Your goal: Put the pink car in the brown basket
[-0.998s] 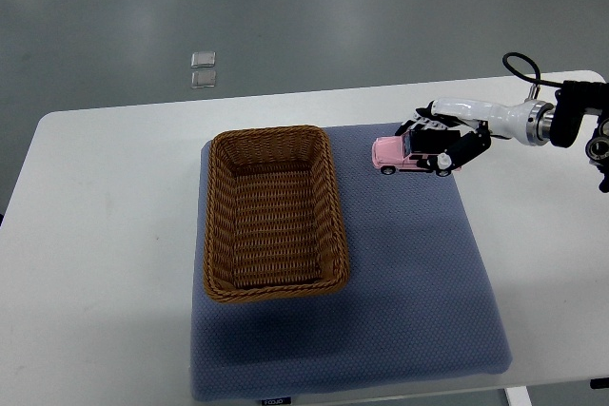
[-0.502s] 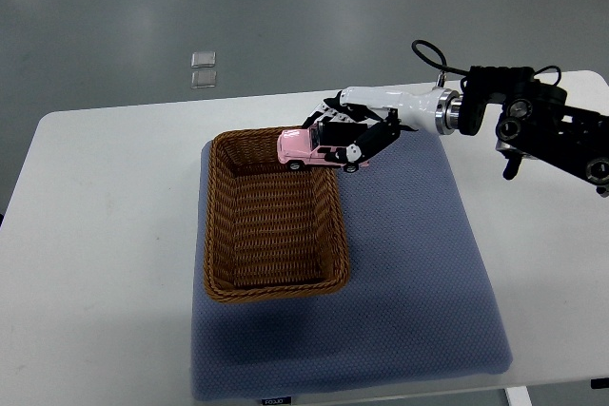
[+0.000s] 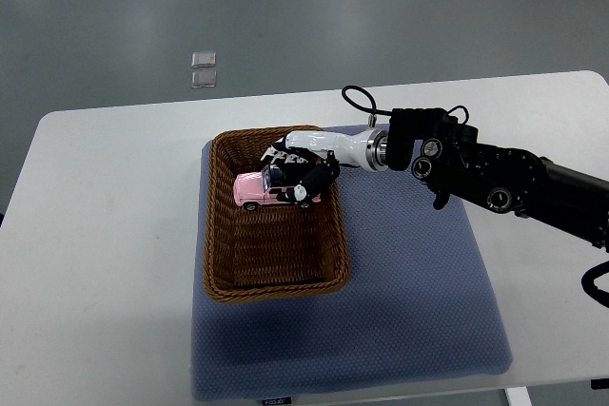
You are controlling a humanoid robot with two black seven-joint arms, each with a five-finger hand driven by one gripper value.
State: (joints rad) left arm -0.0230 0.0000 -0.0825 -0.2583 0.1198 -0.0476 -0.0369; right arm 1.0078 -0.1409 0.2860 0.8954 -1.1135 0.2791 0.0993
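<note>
We see the pink car [image 3: 259, 189], a small toy with black wheels and dark windows, over the far end of the brown basket [image 3: 271, 216], inside its rim. It lies roughly level, its length running across the basket, nose toward the basket's left wall. Its rear half is hidden under the black fingers [image 3: 303, 176] closed on it, and we cannot tell whether its wheels touch the basket floor. The basket is a rectangular wicker one with upright woven walls and an open top, its long side running away from us.
</note>
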